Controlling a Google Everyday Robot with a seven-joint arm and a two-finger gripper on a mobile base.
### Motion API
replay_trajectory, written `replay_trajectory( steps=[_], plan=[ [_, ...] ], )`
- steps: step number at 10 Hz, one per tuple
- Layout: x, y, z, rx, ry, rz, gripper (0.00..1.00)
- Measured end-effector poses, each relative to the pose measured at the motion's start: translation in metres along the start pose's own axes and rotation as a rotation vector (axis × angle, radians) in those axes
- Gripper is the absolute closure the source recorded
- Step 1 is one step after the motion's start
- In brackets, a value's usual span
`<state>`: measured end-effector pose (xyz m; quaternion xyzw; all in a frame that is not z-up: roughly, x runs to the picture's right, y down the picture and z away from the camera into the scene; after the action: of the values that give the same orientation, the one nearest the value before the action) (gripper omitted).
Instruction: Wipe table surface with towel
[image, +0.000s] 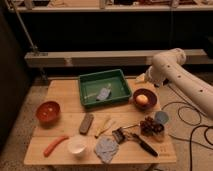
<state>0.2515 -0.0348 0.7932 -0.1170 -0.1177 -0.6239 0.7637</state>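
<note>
The towel is a grey-blue crumpled cloth lying on the wooden table near its front edge, a little right of the middle. My white arm reaches in from the right. Its gripper hangs over the table's back right corner, just right of the green tray and above the brown bowl. It is far from the towel and nothing shows in it.
A green tray holding a small pale object stands at the back. A red bowl, orange sausage, white cup, grey block, brush, grapes, blue cup and brown bowl crowd the table. Cables lie on the floor at right.
</note>
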Motion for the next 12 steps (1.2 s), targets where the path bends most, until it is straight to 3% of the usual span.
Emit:
replay_trajectory(
  steps=[3, 5, 6, 9, 12],
  plan=[
    [-0.026, -0.012, -0.062, 0.005, -0.024, -0.037, 0.20],
    [-0.050, -0.014, -0.093, 0.051, -0.074, -0.056, 0.20],
    [-0.074, -0.017, -0.110, 0.085, -0.117, -0.080, 0.20],
    [-0.134, -0.026, -0.133, 0.123, -0.221, -0.163, 0.20],
    [-0.142, -0.029, -0.136, 0.128, -0.240, -0.175, 0.20]
  ],
)
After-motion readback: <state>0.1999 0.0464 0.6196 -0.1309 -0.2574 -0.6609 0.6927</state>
